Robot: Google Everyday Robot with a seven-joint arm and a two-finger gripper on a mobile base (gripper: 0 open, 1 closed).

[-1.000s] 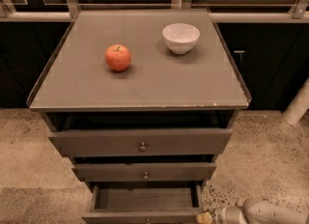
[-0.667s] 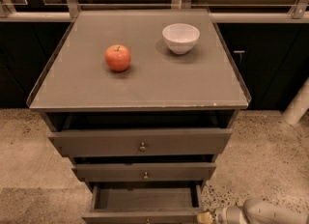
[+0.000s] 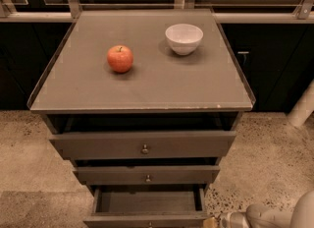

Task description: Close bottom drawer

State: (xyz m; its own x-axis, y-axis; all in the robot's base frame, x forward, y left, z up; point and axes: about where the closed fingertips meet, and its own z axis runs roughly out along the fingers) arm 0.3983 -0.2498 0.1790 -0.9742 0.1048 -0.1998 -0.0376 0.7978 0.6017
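The robot's pale gripper [image 3: 224, 220] sits low by the speckled floor [image 3: 265, 168]; whether it is spread or pressed together cannot be told. Just left of it, the slim grey-brown bottom drawer [image 3: 147, 202] stands pulled open.

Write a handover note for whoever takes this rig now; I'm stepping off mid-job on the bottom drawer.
Gripper: low at the bottom right of the view, beside the right front corner of the bottom drawer. Whether it touches the drawer cannot be told.
Bottom drawer: pulled out, inside showing and apparently empty.
Cabinet top: an apple and a bowl, both clear of the work.
Done: approach only, drawer not yet closed.
Left: push the drawer front in until it sits shut.
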